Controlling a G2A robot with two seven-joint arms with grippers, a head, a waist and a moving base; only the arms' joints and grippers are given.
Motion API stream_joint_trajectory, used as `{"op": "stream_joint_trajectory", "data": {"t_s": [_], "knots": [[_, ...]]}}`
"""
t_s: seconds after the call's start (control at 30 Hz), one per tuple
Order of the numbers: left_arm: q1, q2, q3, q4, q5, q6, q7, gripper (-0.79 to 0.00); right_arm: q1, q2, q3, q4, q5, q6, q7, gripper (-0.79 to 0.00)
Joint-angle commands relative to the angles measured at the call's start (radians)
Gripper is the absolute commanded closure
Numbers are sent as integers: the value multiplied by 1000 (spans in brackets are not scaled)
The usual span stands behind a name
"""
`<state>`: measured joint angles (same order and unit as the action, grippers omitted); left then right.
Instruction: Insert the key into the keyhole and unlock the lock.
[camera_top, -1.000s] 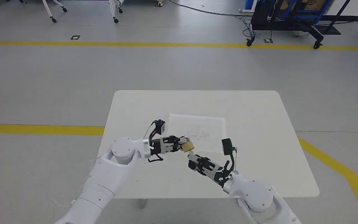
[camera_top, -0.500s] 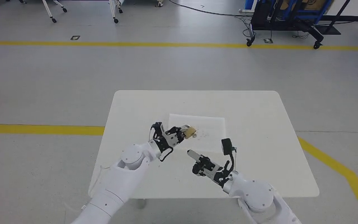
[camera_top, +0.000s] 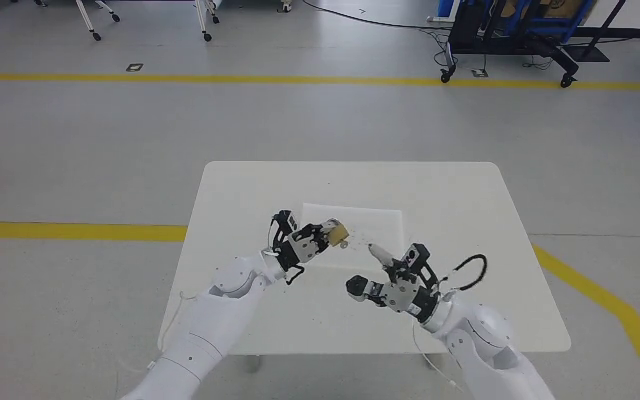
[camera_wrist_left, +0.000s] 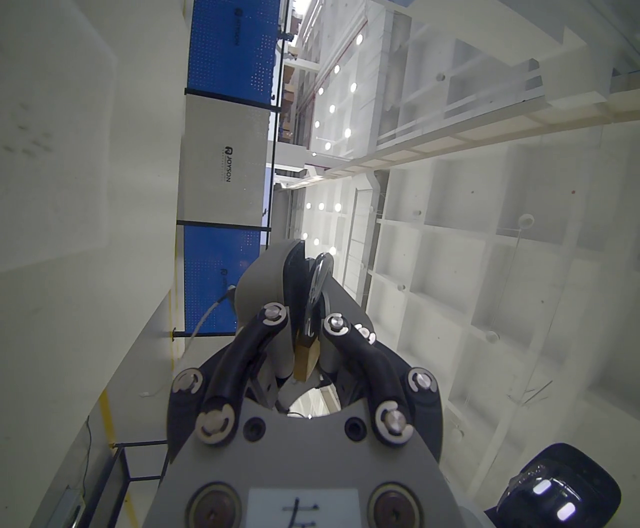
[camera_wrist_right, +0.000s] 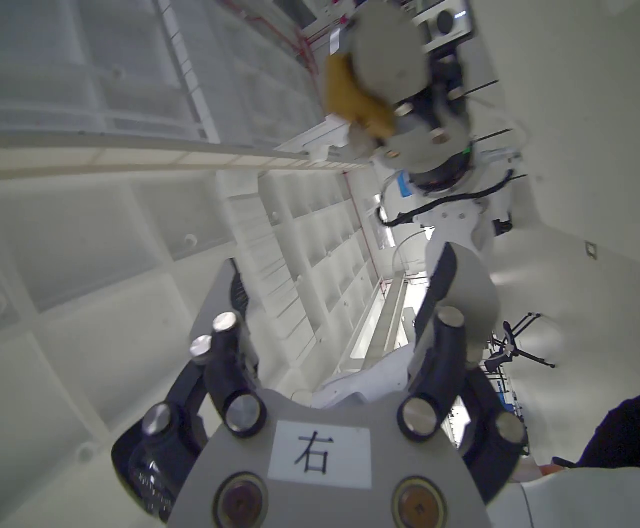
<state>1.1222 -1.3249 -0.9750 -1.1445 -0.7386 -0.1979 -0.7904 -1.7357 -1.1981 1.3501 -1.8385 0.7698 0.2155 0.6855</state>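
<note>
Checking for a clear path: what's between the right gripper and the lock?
The key, sticking out of the lock: in the top view the gap from right gripper to lock otherwise crosses just the white sheet.

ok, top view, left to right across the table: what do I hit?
In order: left gripper → small brass-coloured padlock held in its fingers, with the key sticking out of it → right gripper, fingers spread open with nothing between them. The white sheet lies under all three, so it has no clear place in the order.

Left gripper (camera_top: 328, 236) clamped; right gripper (camera_top: 366, 270) — spread.
</note>
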Motion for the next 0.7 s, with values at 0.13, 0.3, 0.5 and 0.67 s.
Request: {"op": "stream_joint_trajectory", "data": {"t_s": [0.13,0.3,0.5,0.67], "knots": [[4,1,-14,-1,12,-12,-13,0,52,-4,-45,49,13,27,-14,-332],[7,2,-17,-9,26,-13,-24,0,80,-6,-57,80,17,24,-44,-311],[9,1,-18,-14,45,-10,-41,0,104,-8,-65,98,26,22,-65,-317],[8,2,-21,-14,55,-6,-52,0,105,-6,-59,87,30,16,-75,-299]]}}
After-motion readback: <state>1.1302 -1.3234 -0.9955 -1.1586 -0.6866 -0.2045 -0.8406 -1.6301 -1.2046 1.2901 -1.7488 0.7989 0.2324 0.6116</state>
